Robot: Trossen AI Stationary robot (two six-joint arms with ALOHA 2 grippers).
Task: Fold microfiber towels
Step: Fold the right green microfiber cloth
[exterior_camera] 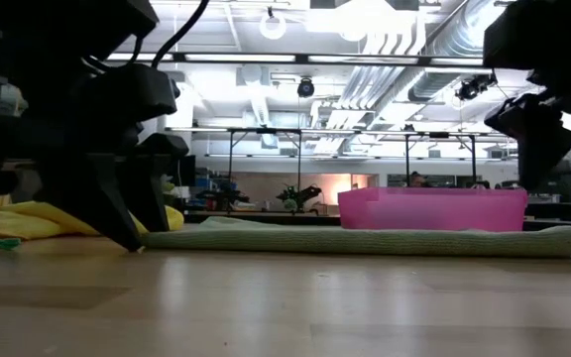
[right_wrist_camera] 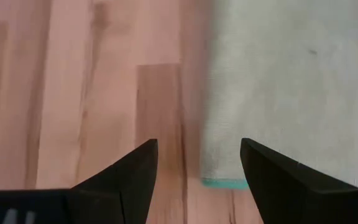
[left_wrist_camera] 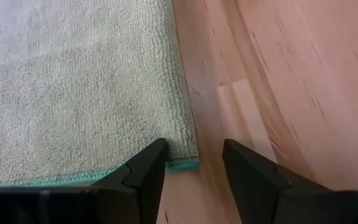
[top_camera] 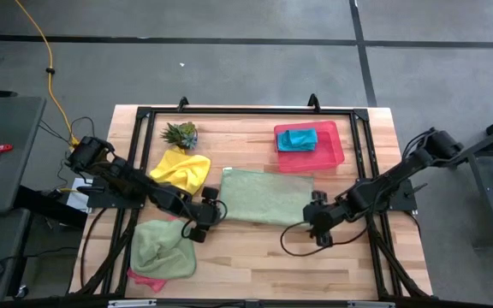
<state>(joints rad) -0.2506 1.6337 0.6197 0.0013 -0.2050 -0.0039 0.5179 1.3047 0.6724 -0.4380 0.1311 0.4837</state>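
Corner pickup is the step judged to be in hand: the flat light green microfiber towel is spread at the table's middle, and the left arm is set low at 1 of its near corners, the right still moving above the other. The left gripper is seen with its jaws parted and empty, straddling the teal-hemmed corner in the left wrist view. The right gripper is likewise parted and empty, with the other hemmed corner just ahead of its gap.

For a clean fold, both corners would best be pinched right at the hem, both layers being taken, and lifted together so the edge stays straight (an uneven lift would skew the crease).

Around the work, a crumpled yellow microfiber towel lies just beside the spread towel's far left corner, with a small spiky green plant behind it. A rigid pink rectangular tray holding a folded teal microfiber towel sits at the far right, near where a folded-over edge would land. A second, bunched light green towel over a pink towel lies beside the left arm's path.
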